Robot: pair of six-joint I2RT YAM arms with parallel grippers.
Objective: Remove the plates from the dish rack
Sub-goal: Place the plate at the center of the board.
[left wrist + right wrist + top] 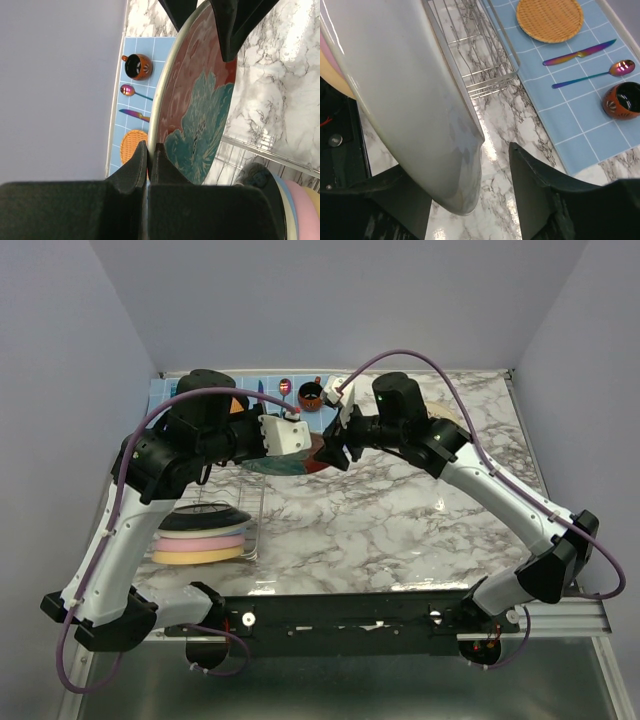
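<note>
Left tool [148, 150] is clamped on the rim of the teal-and-red floral plate [200, 100], mid-frame in the top view. Right tool [470, 165] straddles the opposite rim, fingers apart, one side not touching.

White-and-grey marbled desk [400, 530], glossy under overhead glare, between plain pale lavender walls [60, 360] left, right and far

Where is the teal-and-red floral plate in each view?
Top external: the floral plate is just left of centre, partly hidden.
Left wrist: the plate fills the centre, patterned face showing, its rim pinched at the bottom.
Right wrist: the plate's pale underside fills the left half.
Shared landmark: the orange-and-black cup, also in left wrist and right wrist.
</note>
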